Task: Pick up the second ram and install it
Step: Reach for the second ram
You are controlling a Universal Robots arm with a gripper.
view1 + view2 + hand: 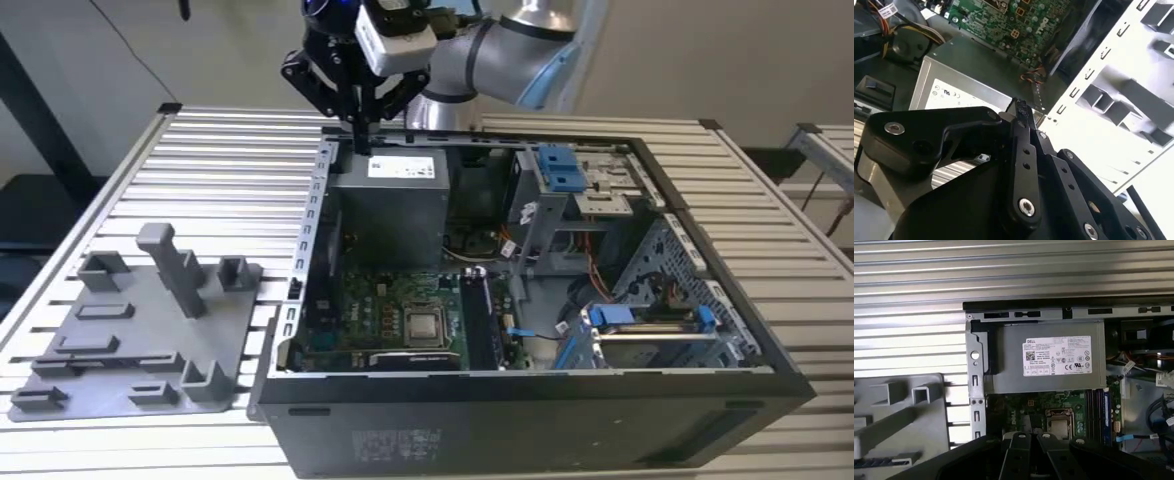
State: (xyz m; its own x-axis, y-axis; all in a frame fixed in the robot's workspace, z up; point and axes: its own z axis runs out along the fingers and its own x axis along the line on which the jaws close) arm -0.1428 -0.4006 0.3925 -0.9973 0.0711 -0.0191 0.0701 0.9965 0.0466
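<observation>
My gripper hangs above the back corner of the open computer case, on the exterior view's left, over the grey power supply. Its black fingers are pressed together, and I see nothing between them. In the first wrist view the gripper points down at the green motherboard and its black memory slots. A thin dark strip with bluish marks, the second ram, lies flat in the grey tray, well away from the gripper.
The grey tray with upright posts sits on the slatted table beside the case. Inside the case are a processor socket, blue drive brackets and loose cables.
</observation>
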